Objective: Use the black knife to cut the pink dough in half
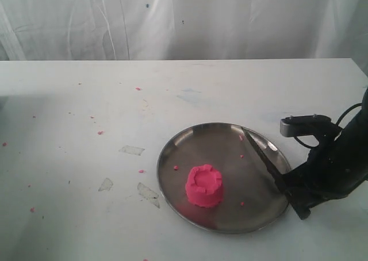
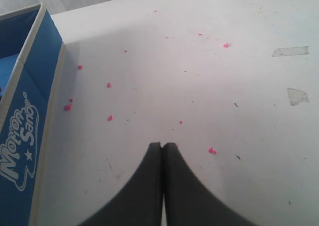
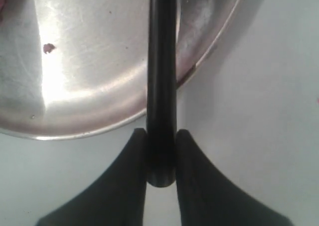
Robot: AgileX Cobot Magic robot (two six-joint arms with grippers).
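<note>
Right gripper clamps the black knife by its handle at the steel plate's near-right rim, pink dough upright on the plate, blade lying along the right rim, left gripper pressed together over bare table beside a blue box.

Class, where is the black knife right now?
In the exterior view, the black knife lies across the steel plate's right rim, right of the pink dough, its handle clamped by the right end effector.
</note>
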